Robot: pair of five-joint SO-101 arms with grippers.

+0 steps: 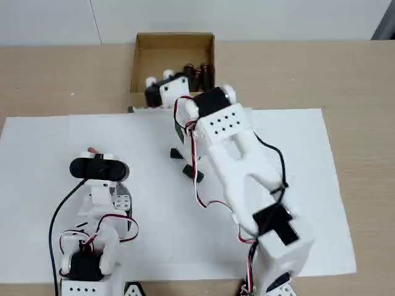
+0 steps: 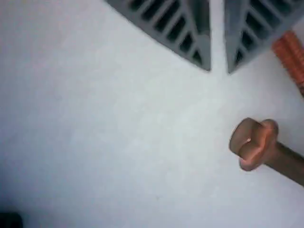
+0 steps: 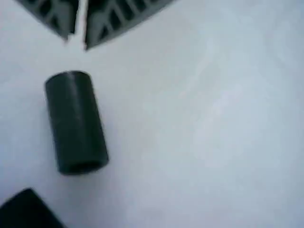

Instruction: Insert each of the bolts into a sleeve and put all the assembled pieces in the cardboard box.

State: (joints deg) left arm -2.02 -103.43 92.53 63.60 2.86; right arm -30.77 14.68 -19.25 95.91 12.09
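Meanwhile, at the left of the white sheet (image 1: 154,240) spread on the wooden surface (image 1: 49,80), the left hand (image 2: 218,66) hangs low over the paper. Its fingers are drawn nearly together, with only a slit between them and nothing in it. An orange bolt (image 2: 259,145) lies on its side just beside those fingertips, head toward the camera, and a second orange threaded piece (image 2: 289,54) rests close by. The bolt looks small, light and rigid, and its round shank would likely roll. The steadiest hold is probably across the shank just under the head, leaving the threaded end free.

Near the middle of the sheet, a dark sleeve (image 3: 76,123) lies on its side, with another dark piece (image 3: 23,209) near it. The sleeve appears to be a smooth, stiff tube that may slip or roll. A pinch across its round middle would keep the open end clear for the bolt.

Beyond the sheet's far edge sits the cardboard box (image 1: 139,61), with dark pieces (image 1: 199,74) in its right half. Whether they are fully assembled cannot be told.

The right arm stretches across the sheet toward the box. The right hand (image 3: 76,40) sits just short of the sleeve's end, fingers almost touching and gripping nothing.
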